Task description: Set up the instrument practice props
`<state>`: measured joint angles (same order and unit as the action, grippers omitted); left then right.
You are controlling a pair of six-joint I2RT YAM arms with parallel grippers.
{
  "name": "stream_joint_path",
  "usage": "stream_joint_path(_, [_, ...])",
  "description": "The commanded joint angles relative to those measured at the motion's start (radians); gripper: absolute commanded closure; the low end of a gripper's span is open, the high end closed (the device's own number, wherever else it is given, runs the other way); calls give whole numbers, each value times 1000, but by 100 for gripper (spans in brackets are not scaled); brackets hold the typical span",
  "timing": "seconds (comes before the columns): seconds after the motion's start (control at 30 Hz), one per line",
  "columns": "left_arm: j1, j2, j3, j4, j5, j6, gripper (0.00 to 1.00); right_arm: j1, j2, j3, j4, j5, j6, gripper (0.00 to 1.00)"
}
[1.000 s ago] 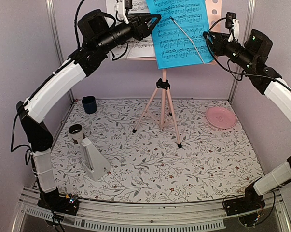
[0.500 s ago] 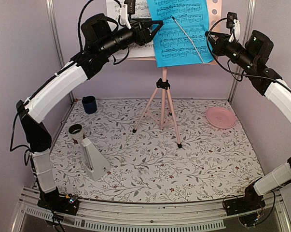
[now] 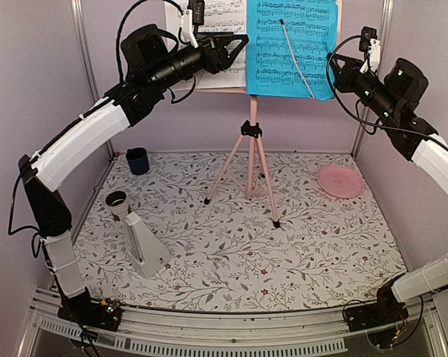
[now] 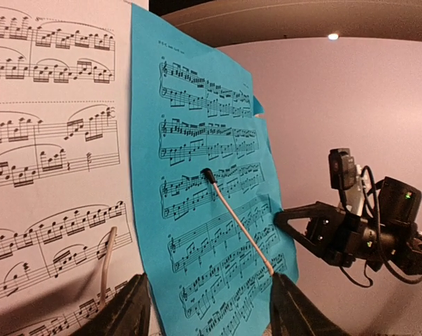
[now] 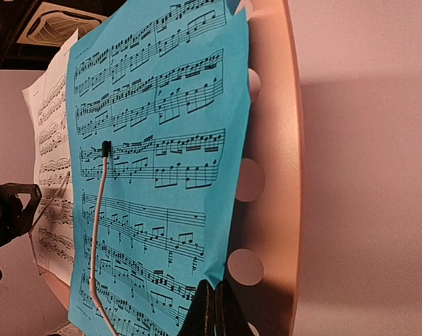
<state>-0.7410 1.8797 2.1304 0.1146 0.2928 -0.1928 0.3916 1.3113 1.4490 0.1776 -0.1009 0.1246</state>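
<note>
One each: white sheet (image 3: 225,13), blue sheet (image 3: 272,59), stand (image 3: 252,111), metronome (image 3: 145,245), plate (image 3: 339,181); maybe two cups (image 3: 137,160).

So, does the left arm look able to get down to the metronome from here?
Probably yes: the left claw is open and empty up by the music stand, and the metronome stands in the open near that arm's base.

The floral-patterned desk (image 3: 231,256) bears a pink tripod music stand (image 3: 251,152), a white pyramid-shaped metronome (image 3: 145,242) and dark blue cup (image 3: 137,160) below-left of the left gripper (image 3: 238,46), and a round pink plate (image 3: 339,181) below the right gripper (image 3: 333,68).

Matt blue paper sheet (image 3: 272,63)
</note>
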Motion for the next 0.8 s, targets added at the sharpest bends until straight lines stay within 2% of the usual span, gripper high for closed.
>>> stream_joint_path(0.0, [-1, -11, -6, 11, -7, -1, 41, -4, -43, -44, 71, 79, 17, 100])
stream_joint_path(0.43, [-2, -52, -50, 5, -13, 8, 40, -10, -48, -67, 102, 152, 1, 99])
stream_joint_path(0.57, [-3, -101, -117, -25, -4, 41, 24, -9, -56, -58, 99, 132, -14, 59])
stream_joint_path(0.77, [-4, -274, -374, -19, -64, 49, 11, -9, -90, -38, 61, 81, -46, 28])
